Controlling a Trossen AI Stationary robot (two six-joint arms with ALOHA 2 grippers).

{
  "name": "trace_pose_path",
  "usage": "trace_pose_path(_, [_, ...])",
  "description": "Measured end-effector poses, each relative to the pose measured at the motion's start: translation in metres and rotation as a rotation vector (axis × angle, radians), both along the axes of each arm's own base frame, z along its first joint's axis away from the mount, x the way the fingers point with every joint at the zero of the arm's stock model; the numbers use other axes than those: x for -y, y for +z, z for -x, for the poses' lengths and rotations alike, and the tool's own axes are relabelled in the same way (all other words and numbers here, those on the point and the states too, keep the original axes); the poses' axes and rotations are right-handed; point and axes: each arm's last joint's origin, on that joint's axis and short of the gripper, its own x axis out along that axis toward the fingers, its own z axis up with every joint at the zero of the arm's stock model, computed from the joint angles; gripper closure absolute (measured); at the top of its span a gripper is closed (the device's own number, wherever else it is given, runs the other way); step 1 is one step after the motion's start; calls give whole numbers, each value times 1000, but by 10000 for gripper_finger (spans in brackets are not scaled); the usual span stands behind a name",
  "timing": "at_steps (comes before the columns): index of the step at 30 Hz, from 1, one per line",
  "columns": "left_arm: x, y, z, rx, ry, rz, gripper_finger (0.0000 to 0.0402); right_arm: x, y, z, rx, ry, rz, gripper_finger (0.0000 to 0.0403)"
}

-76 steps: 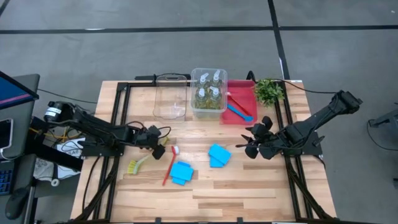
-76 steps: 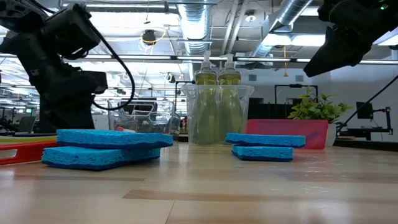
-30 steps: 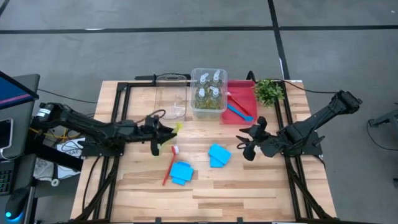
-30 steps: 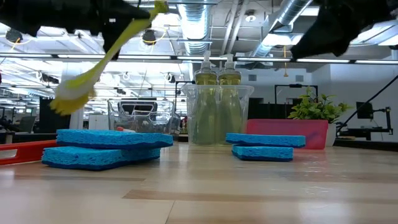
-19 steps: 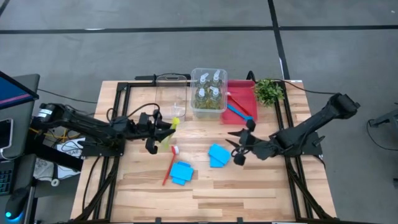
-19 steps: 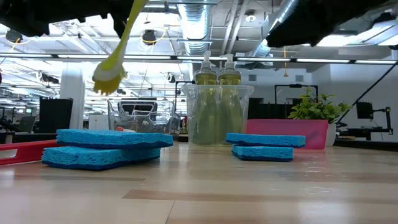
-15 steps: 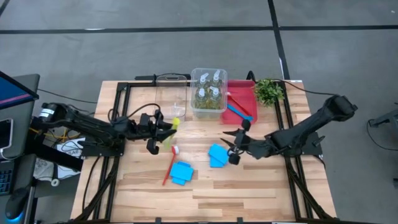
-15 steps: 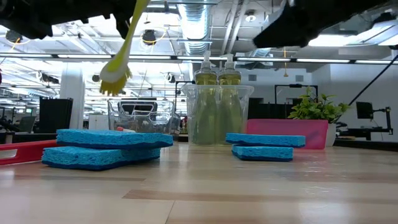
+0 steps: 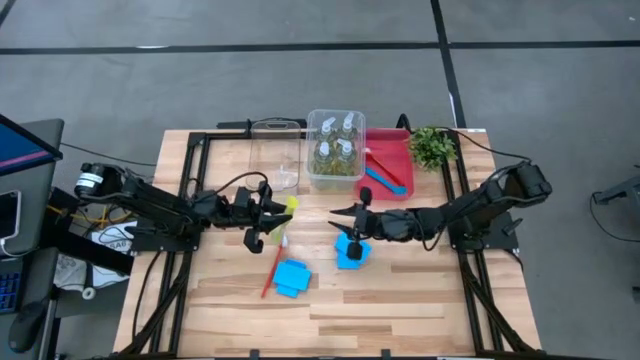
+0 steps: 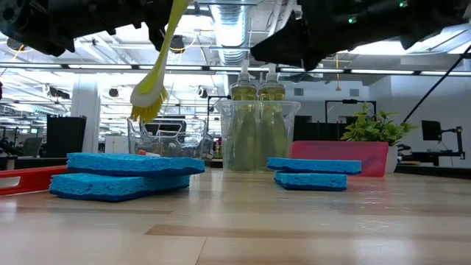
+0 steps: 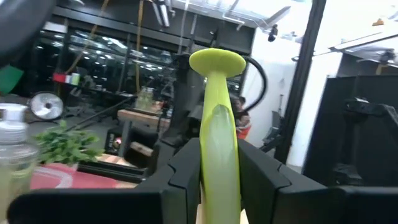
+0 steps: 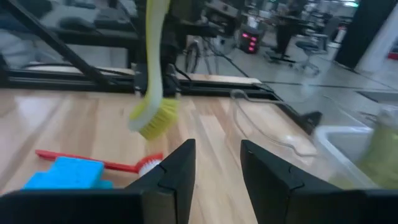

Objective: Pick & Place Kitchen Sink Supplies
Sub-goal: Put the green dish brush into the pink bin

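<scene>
1. Now the yellow-green brush (image 9: 283, 212) hangs off the table, bristles down, in front of the empty clear bin (image 9: 275, 155).
2. Its handle is clamped between the fingers of the left gripper (image 11: 217, 180).
3. Nearer than that bin, the red brush (image 9: 272, 265) and a blue sponge stack (image 9: 291, 278) lie on the table.
4. Right of that bin, the right gripper (image 9: 352, 238), jaws parted and empty, hovers over the other blue sponges (image 10: 313, 172).
</scene>
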Motion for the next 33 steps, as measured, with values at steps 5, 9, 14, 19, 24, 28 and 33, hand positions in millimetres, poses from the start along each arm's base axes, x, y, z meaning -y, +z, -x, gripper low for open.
trace_pose_path(5, [4, 0, -15, -14, -45, -16, 315, 2, 0, -17, 5, 86, -9, 282])
trace_pose_path(9, [7, -2, -27, -31, -56, -21, 315, -3, -3, -31, -8, 149, -12, 282])
trace_pose_path(14, [11, -5, -41, -50, -65, -24, 315, -11, -9, -46, -32, 173, -9, 282])
trace_pose_path(19, [19, -4, -52, -46, -128, -37, 314, -14, -13, -59, -42, 174, -8, 282])
trace_pose_path(24, [23, -4, -57, -47, -138, -38, 314, -16, -8, -68, -27, 175, -10, 282])
trace_pose_path(28, [23, -3, -57, -42, -141, -37, 314, -17, -1, -71, -5, 204, -14, 282])
trace_pose_path(33, [22, -4, -57, -48, -135, -38, 314, -19, 8, -74, 31, 228, -19, 282])
